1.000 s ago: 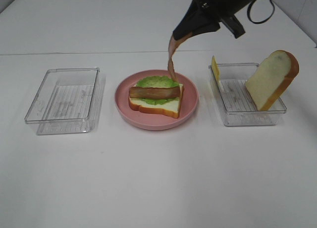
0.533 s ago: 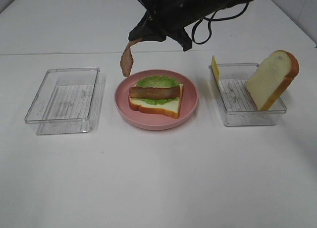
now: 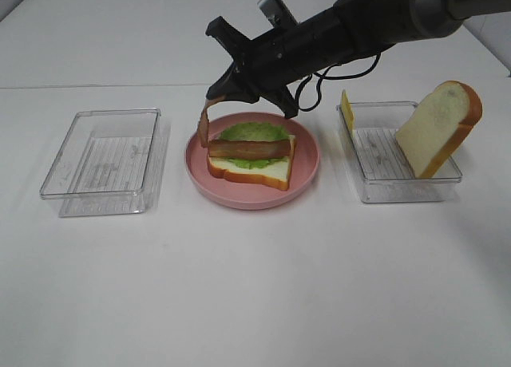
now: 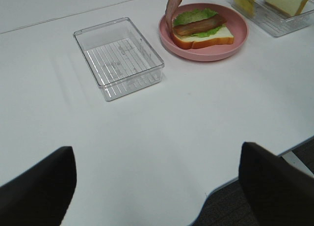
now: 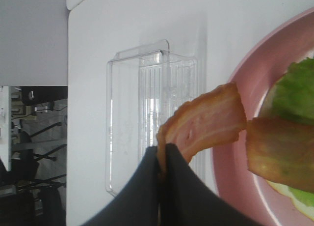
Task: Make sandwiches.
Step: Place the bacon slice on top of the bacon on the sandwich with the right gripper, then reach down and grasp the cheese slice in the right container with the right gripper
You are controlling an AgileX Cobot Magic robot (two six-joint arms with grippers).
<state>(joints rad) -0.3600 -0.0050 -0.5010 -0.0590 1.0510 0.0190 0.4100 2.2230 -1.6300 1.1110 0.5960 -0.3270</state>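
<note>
Sandwich (image 3: 251,161) status: part-built, sitting on the round pink plate (image 3: 239,198) at the middle of the counter (image 3: 255,287). The bottom layer is a white toy bread slice (image 3: 257,172) with orange-brown crust, lying flat on the plate. On it is a ruffled green lettuce leaf (image 3: 252,132), showing past the bread's far edge. On the lettuce, one brown-red bacon strip (image 3: 249,148) is laid flat, crosswise.

The right arm (image 3: 359,24) reaches in from the plate's right side, passing over its far rim. State of right fingers (image 3: 215,90): closed tight, pinching the top end of a second bacon strip (image 3: 204,126). The right wrist view shows both black pads pressed together on the strip's end with no gap. The strip hangs limp and curved above the plate's left rim. Its lower end is just beside the left end of the laid strip. The wrist view shows no gap between the two.

State of left fingers (image 4: 274,182): spread wide, holding nothing. Only two dark tips show in the left wrist view, well back from the plate, over the counter's near edge.

Left of the plate, apart from it: clear plastic tray (image 3: 104,163).

Right of the plate, apart from it: second clear tray (image 3: 403,187). It holds a second bread slice (image 3: 439,128), standing tilted at the end farthest from the plate. A yellow cheese piece (image 3: 346,109) stands upright at the far corner nearest the plate.
</note>
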